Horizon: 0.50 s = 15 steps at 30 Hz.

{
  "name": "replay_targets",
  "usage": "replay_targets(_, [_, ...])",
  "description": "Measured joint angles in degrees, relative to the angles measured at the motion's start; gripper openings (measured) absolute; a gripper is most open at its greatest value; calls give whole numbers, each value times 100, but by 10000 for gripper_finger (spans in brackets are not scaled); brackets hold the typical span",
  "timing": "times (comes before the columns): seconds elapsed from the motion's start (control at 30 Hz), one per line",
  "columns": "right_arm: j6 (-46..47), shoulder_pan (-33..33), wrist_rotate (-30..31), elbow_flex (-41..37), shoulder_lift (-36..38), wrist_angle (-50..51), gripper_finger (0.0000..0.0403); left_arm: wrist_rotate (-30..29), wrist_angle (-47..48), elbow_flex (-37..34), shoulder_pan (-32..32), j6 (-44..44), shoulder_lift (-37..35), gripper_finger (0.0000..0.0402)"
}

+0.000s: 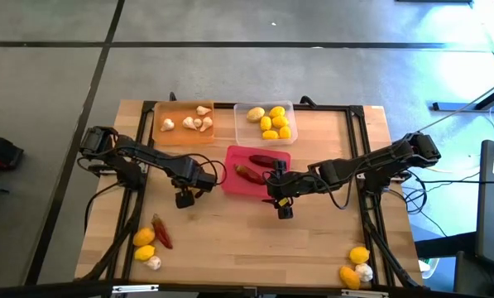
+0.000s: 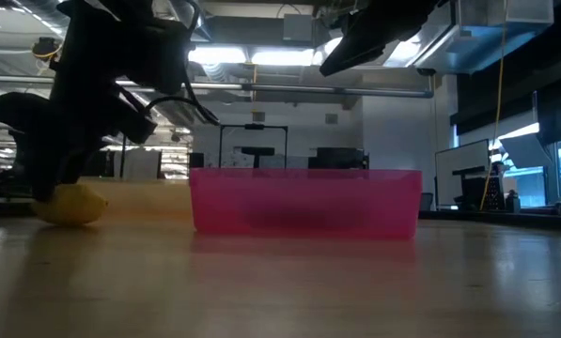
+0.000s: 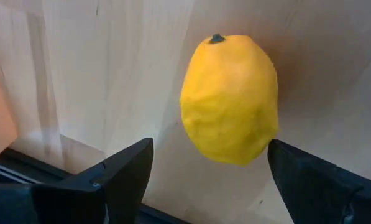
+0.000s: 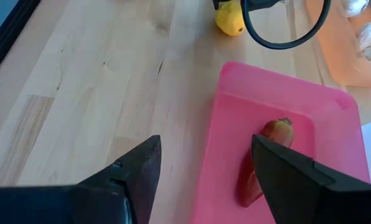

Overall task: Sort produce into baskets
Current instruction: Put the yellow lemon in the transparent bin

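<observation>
The left gripper [image 3: 207, 180], jaws wide, straddles a lemon [image 3: 230, 98] at the pink tray's [image 1: 255, 186] 9 o'clock to grasp it; the right gripper [image 4: 204, 171] hangs open, empty.

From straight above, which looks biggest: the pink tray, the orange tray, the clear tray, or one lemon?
1. Pink tray, slightly the largest.
2. Orange tray and clear tray, too alike to rank.
3. Any single lemon, far smaller.

Three trays sit at upper centre: orange tray [image 1: 184, 132] with five garlic bulbs [image 1: 189, 122], clear tray [image 1: 245, 111] with six lemons [image 1: 273, 122], pink tray [image 1: 232, 183] with two chilies [image 1: 248, 173]. Lower left: two lemons, one chili, one garlic. Lower right: two lemons, one garlic.
</observation>
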<state>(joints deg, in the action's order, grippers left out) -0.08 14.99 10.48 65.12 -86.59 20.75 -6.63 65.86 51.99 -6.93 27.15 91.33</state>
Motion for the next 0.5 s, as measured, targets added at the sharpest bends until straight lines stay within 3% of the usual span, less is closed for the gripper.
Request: replay_targets(0.5, [2,0,0,2,2,18,241,-35,-690,-285,-130,11,-2,311])
